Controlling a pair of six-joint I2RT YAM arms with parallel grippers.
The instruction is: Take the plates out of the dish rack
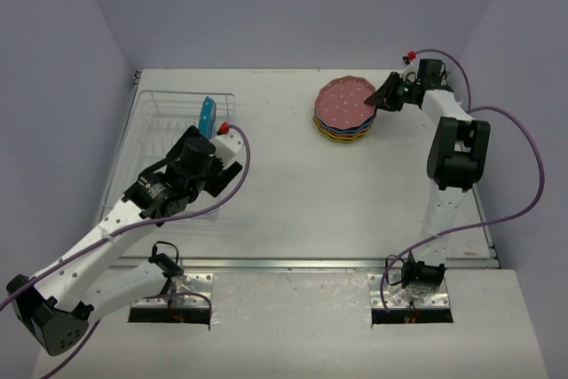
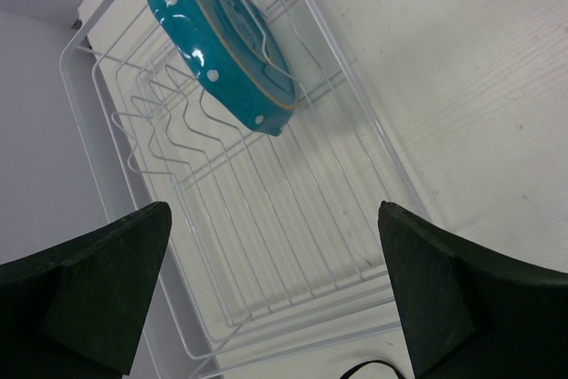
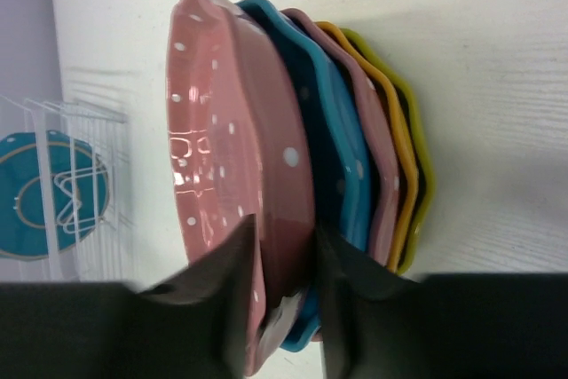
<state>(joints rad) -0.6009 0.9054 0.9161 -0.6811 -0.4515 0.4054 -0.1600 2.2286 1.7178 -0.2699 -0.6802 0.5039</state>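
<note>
Fingers (image 3: pixel 226 299) of the right gripper (image 3: pixel 282 237) pinch the rim of the pink plate (image 3: pixel 226 130), topmost of the stack (image 3: pixel 395 157); left gripper (image 2: pixel 273 210) gapes wide over the dish rack (image 2: pixel 293 255), teal plate (image 2: pixel 222 33) standing just ahead.

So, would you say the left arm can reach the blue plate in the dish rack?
Probably yes: the left gripper is open, facing the blue plate in the dish rack, nothing between them.

blue plate (image 1: pixel 208 117) upright in dish rack (image 1: pixel 160 141)
</note>
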